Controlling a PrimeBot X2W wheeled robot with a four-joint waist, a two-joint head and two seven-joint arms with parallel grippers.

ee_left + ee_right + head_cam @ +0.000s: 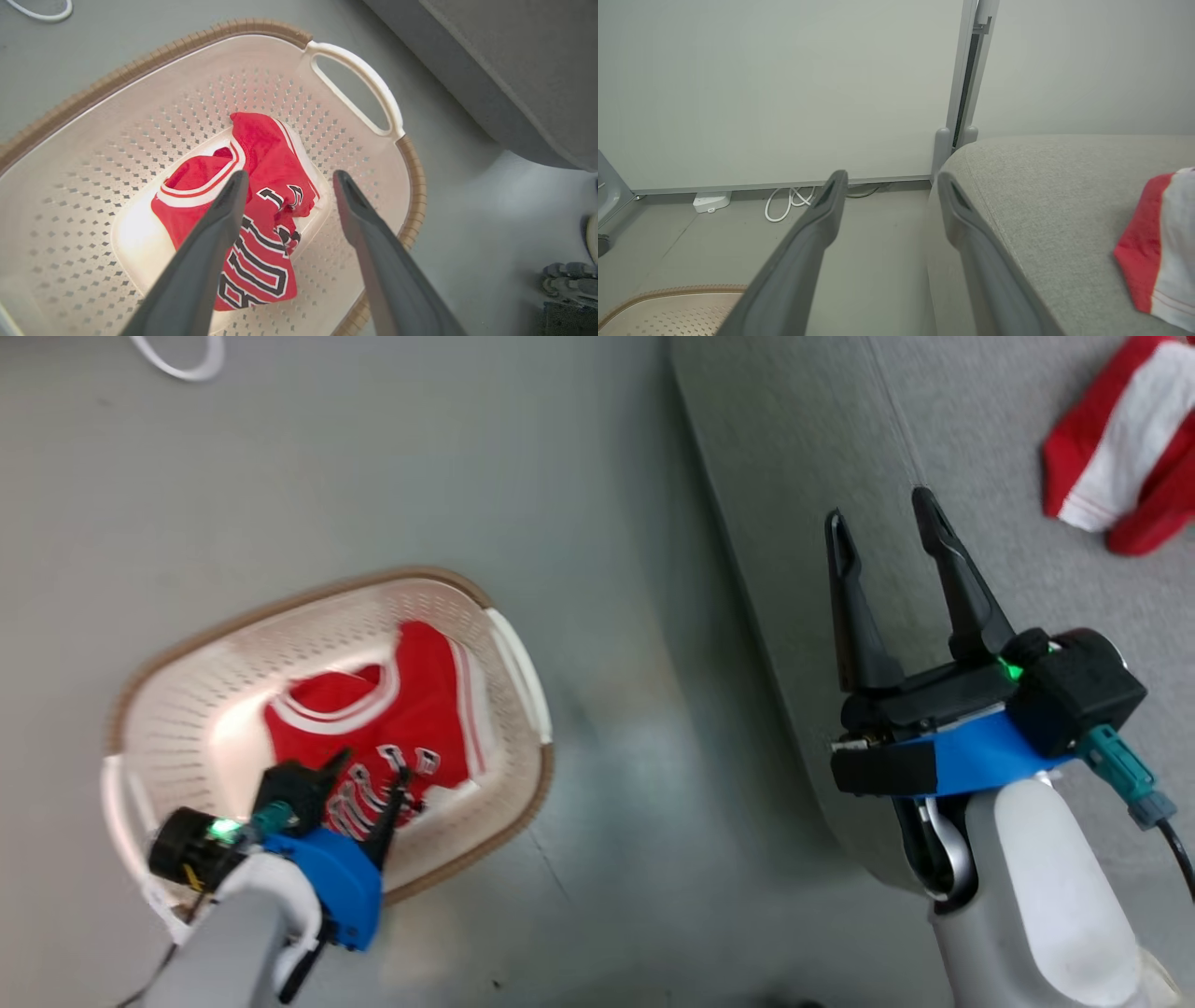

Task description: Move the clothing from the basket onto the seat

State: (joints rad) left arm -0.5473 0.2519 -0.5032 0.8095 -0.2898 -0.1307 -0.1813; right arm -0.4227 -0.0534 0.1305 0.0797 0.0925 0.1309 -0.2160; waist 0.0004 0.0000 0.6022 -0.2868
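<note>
A red jersey (pixel 392 709) with black-and-white letters lies crumpled in the bottom of the cream basket (pixel 187 644), which stands on the floor. My left gripper (pixel 372 770) hangs open just above the jersey, its fingers straddling the lettered part (pixel 261 261) without touching it. Another red and white garment (pixel 1120 448) lies on the grey seat (pixel 840 448) at the far right. Over the seat's left edge my right gripper (pixel 879 509) is open and holds nothing. In the right wrist view that gripper (pixel 892 179) points along the seat's edge (pixel 1055 196), with the garment (pixel 1143 252) to its right.
The basket's white handle (pixel 359 79) faces the seat's rounded corner (pixel 514 70), with a strip of grey floor (pixel 635 709) between them. A white cable (pixel 789 205) and a power strip (pixel 711 201) lie by the far wall.
</note>
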